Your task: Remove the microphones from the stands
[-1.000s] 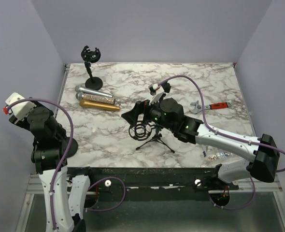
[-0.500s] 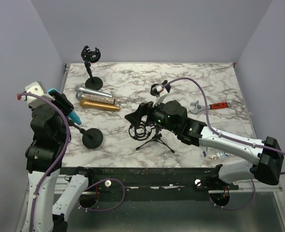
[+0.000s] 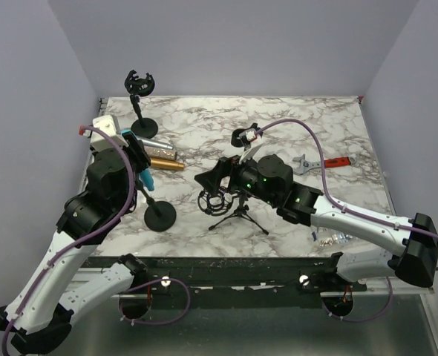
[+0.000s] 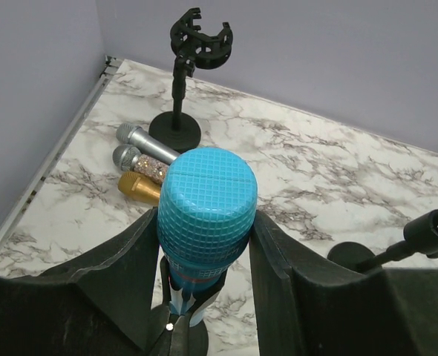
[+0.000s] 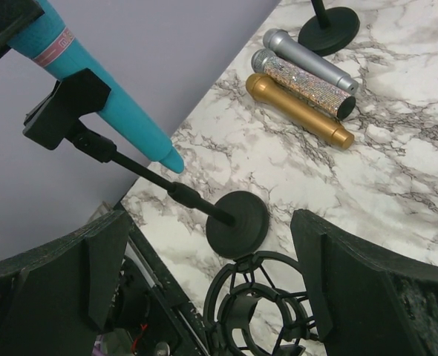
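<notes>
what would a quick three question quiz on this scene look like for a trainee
1. True or false: the left claw is shut on the blue microphone.
2. How many microphones lie flat on the table? A) one B) three C) five
3. Short answer: is the right claw open or shut?

Key
1. True.
2. B: the silver microphone, the glittery microphone and the gold microphone.
3. Open.
</notes>
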### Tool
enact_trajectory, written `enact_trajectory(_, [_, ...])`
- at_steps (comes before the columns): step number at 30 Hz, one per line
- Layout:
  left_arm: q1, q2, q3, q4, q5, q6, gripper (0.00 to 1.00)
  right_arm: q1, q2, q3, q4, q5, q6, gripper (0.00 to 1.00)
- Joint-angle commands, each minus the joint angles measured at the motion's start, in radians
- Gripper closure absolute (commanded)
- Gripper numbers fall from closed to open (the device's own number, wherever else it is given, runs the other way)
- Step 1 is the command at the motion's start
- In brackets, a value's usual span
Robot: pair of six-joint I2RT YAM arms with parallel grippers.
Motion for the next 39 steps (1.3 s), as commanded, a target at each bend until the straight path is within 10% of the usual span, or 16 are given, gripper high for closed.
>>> enact_trajectory(1, [-0.085,0.060,0.011,0.111,-0.211,-0.049,0.87,0.002,-0.005,-0.011,-0.008,0.020,-0.010,0.00])
enact_trajectory(21, [-0.097,-0.024,0.024,0.161,-0.007,0.053,0.02,0.247,0.133,0.123,-0.038,0.375,-0.073,0.00])
enact_trajectory(39, [-0.097,-0.558,-0.111,0.234,-0.084,0.139,0.02,0.473,0.524,0.554,0.048,0.846,-0.288,0.00])
